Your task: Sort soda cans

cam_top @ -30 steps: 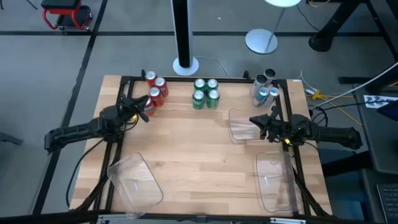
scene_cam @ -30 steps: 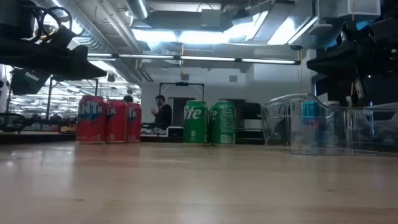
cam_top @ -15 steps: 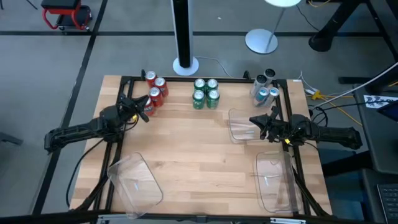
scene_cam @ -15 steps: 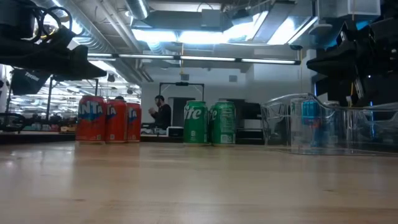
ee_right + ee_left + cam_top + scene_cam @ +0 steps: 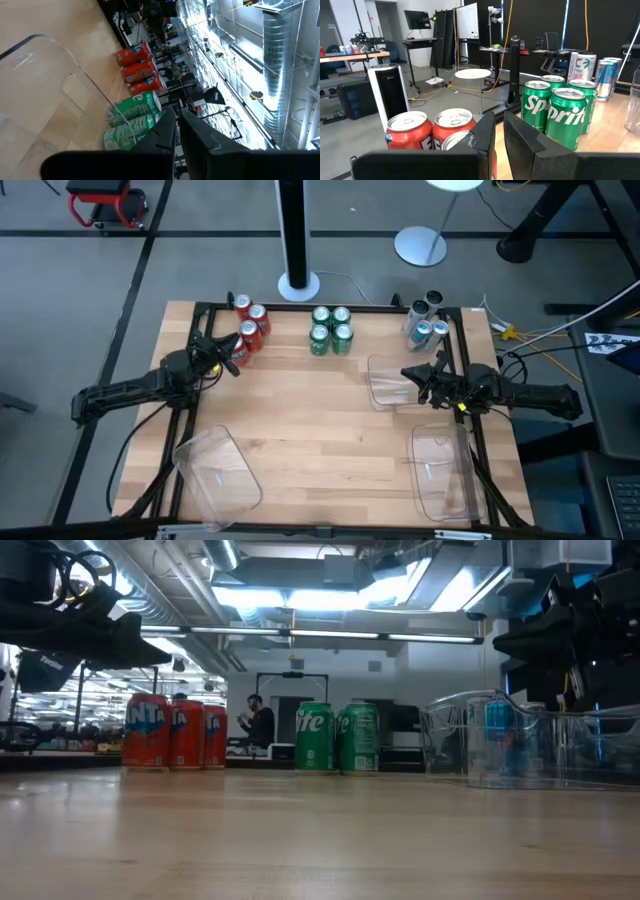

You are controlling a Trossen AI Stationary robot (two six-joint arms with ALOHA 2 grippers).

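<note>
The soda cans stand upright in three clusters along the table's far edge: red (image 5: 250,328) at left, green (image 5: 330,330) in the middle, silver-blue and dark (image 5: 425,322) at right. My left gripper (image 5: 232,358) hangs level above the table, shut and empty, just short of the red cans (image 5: 410,131), with the green cans (image 5: 565,112) beyond. My right gripper (image 5: 407,372) is shut and empty, held level over a clear tray (image 5: 390,385) near the right edge. In its wrist view (image 5: 177,130) the red cans (image 5: 135,65) and green cans (image 5: 135,112) show far off.
Two more clear trays lie at the near left (image 5: 218,470) and near right (image 5: 440,475). A black frame rail (image 5: 300,307) runs around the table. The bare wooden middle (image 5: 320,420) lies between the arms. A person (image 5: 262,720) stands far off in the room.
</note>
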